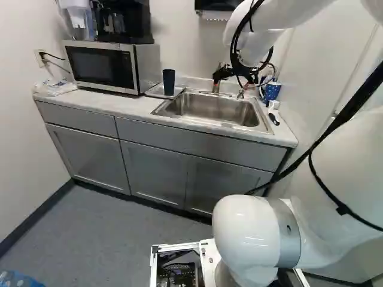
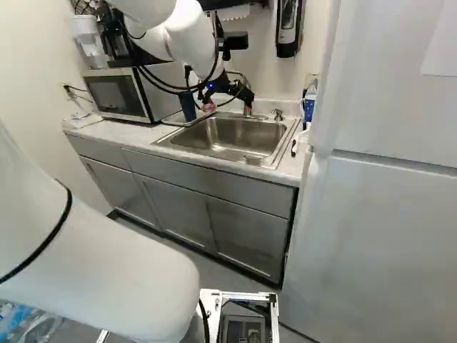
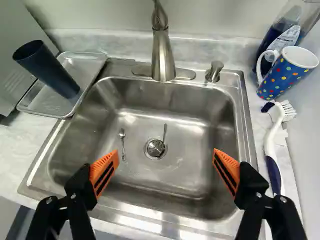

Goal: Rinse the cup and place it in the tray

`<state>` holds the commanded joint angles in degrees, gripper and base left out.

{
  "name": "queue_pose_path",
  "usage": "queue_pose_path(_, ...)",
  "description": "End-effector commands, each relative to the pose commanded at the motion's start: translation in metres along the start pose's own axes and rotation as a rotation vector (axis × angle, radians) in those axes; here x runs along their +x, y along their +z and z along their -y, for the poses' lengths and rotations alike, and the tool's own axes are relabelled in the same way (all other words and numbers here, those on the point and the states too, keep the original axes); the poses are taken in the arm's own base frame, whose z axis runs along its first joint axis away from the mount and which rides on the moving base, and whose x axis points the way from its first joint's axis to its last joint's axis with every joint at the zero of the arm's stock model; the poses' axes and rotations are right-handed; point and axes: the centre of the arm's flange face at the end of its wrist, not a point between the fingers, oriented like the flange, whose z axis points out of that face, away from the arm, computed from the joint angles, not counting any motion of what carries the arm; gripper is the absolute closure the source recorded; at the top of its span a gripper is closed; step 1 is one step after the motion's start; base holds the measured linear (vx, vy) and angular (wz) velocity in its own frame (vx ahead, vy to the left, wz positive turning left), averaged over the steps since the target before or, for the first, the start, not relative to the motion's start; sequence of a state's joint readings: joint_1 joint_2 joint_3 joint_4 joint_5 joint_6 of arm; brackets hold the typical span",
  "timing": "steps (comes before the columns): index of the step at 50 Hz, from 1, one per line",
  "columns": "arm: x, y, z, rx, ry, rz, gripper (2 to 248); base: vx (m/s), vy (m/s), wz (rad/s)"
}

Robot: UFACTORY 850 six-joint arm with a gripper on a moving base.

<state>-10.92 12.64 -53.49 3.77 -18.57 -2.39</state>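
Gripper (image 3: 165, 154) open, empty, above stainless-steel sink (image 3: 142, 107); 12 o'clock = toward metal faucet (image 3: 163, 57). Likely target: blue, multicolour-dotted, cylindrical mug (image 3: 284, 77), upright on counter, 2 o'clock, well apart, handle sinkward at its 10; reach probably goes 2-ward. Grey rectangular tray (image 3: 87, 71), holding dark-blue tumbler (image 3: 47, 67): 10 o'clock.

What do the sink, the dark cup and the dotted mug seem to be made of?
Sink: brushed stainless steel, by its grey colour and soft metallic shine.
Dark cup: probably plastic, by its smooth, even-coloured wall; coated metal is possible.
Dotted mug: likely glazed ceramic, judging by its looped white handle and painted dots.
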Motion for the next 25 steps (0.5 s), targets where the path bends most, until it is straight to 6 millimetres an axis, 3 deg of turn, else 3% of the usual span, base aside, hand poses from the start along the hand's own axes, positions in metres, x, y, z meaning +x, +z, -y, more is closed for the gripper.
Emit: queue_pose_path(25, 0.0, 0.0, 0.0, 0.0, 0.0, 0.0, 3, -0.059, 0.048, -0.005)
